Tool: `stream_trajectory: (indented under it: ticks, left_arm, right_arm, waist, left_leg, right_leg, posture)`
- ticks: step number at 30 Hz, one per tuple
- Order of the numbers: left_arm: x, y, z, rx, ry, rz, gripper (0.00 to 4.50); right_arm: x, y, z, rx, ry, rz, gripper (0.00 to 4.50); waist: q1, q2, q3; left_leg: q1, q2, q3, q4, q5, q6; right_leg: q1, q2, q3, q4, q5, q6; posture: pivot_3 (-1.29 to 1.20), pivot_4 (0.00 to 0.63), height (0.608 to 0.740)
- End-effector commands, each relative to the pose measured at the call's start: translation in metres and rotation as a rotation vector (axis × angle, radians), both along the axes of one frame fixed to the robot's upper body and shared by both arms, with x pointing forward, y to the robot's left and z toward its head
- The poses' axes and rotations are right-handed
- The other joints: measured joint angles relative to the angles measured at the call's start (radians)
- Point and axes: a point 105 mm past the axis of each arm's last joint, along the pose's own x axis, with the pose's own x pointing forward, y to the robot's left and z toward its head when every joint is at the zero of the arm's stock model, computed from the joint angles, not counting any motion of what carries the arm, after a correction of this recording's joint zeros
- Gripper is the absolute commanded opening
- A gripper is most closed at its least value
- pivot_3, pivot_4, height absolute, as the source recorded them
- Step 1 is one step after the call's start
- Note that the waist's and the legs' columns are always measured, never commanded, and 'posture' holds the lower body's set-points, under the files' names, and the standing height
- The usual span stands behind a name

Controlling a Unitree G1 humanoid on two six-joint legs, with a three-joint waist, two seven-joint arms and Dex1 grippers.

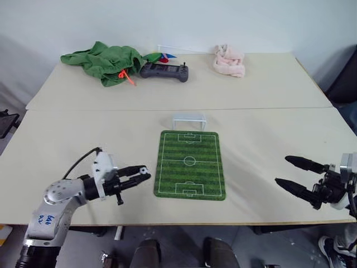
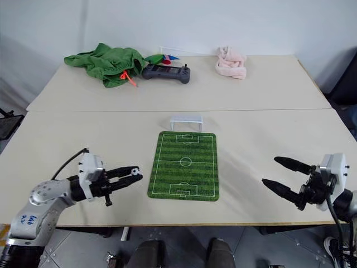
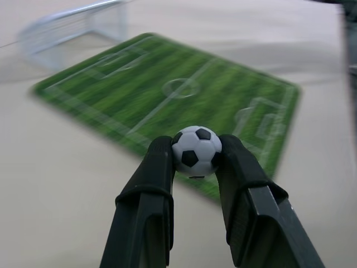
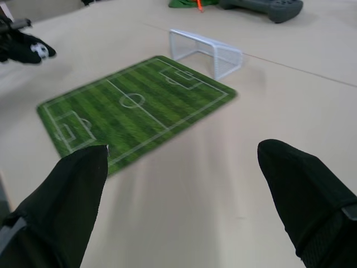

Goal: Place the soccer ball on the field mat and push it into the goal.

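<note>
The soccer ball (image 3: 196, 151) is pinched between the two black fingertips of my left gripper (image 1: 144, 173), held in the air just off the left edge of the field mat (image 1: 190, 164), near its nearer half; it is not on the mat. I see the mat lying flat on the pale table (image 1: 262, 106), long side running away from me, with the goal (image 1: 188, 120) standing at its far short edge, just beside it, mouth toward the pitch. My right gripper (image 2: 279, 175) hangs well apart to the right of the mat, its fingers spread wide with nothing between them. Nothing stands on the mat, and the stretch between ball and goal is bare. At the far side of the table I note a rumpled green cloth (image 1: 103, 61) with an orange tag, a dark controller (image 1: 164, 71) just beside it, and a pink cloth (image 1: 229, 60) further right, all well away from the mat. The left wrist view gives the grip plainly: the ball sits at the fingertips, black patches showing, where the head views give a small white dot. The right wrist view looks across the mat and shows the left fingertips with the ball at the mat's far side, and the goal's netting.
</note>
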Motion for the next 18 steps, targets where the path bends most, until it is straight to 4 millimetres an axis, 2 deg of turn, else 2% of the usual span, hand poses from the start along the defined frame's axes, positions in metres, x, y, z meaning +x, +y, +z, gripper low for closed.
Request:
stream_trajectory:
  ticks: [1,4,9,15,18]
  left_arm:
    - [-0.006,-0.021,0.009,0.010,-0.042,-0.086,0.85]
    - [-0.004,-0.052,0.000,0.079,-0.061,-0.178,0.85]
    - [0.000,-0.076,-0.005,0.090,-0.061,-0.236,0.85]
    - [0.002,-0.091,-0.022,0.129,-0.040,-0.269,0.85]
    - [0.006,-0.092,-0.030,0.161,-0.039,-0.255,0.85]
  right_arm:
    - [-0.010,0.004,0.009,0.011,-0.038,-0.014,4.50]
    - [-0.020,0.009,-0.003,0.027,0.001,-0.030,4.50]
    - [-0.027,0.013,-0.004,0.038,0.004,-0.031,4.50]
    - [-0.030,0.013,-0.004,0.069,0.000,-0.059,4.50]
    - [-0.031,0.013,-0.006,0.083,-0.001,-0.075,4.50]
  waist:
    - [0.000,0.000,0.000]
    - [0.002,0.000,0.000]
    - [-0.004,0.000,0.000]
    - [-0.001,0.000,0.000]
    - [0.001,0.000,0.000]
  left_leg:
    - [0.000,0.000,0.000,0.000,0.000,0.000]
    - [0.000,0.000,0.000,0.000,0.000,0.000]
    - [0.000,0.000,0.001,0.001,0.000,0.001]
    - [0.000,0.000,0.001,0.001,-0.001,0.001]
    - [0.000,0.000,0.001,0.001,-0.001,0.002]
  right_leg:
    - [0.000,0.000,0.000,0.000,0.000,0.000]
    - [0.000,0.000,0.000,0.000,0.000,0.000]
    - [0.000,0.000,0.001,-0.001,0.000,0.000]
    - [0.000,0.001,0.001,-0.001,0.000,0.000]
    - [0.000,0.001,0.001,-0.001,0.000,0.000]
  posture:
    - [0.00,0.150,0.740]
    - [0.00,0.150,0.740]
    - [0.00,0.150,0.740]
    - [0.00,0.150,0.740]
    - [0.00,0.150,0.740]
